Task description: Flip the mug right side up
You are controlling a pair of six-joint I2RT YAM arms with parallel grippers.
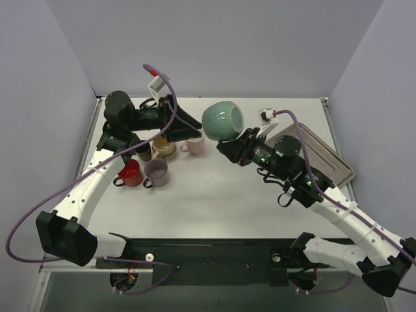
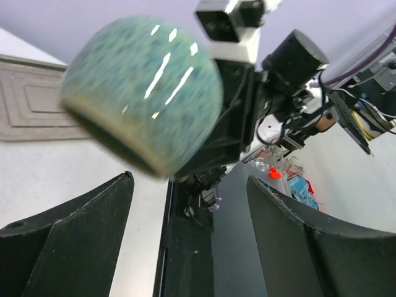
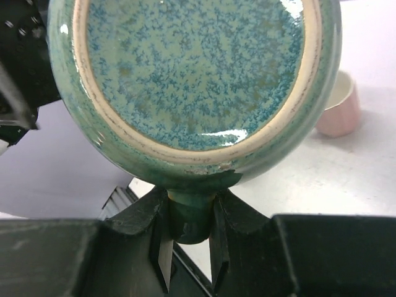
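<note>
**A:** Largest item?
**B:** Table (image 1: 214,188), white. Next, tray (image 1: 335,159), grey, at the right edge.

**A:** The mug?
**B:** Mug (image 1: 222,121), green speckled glaze. It is held clear of the table toward the back, between the two arms, tipped on its side. The mouth faces the left arm. The round face filling the right wrist view is the base.

**A:** Grippers?
**B:** Right gripper (image 3: 189,238): narrow, pinched on the mug's handle. Left gripper (image 2: 189,185): jaws spread wide with nothing between them, near the mug but apart from it.

**A:** Small pieces?
**B:** Cups on the table under the left arm: pink cup (image 1: 194,145), tan cup (image 1: 164,148), mauve cup (image 1: 156,172), red cup (image 1: 130,173).
</note>
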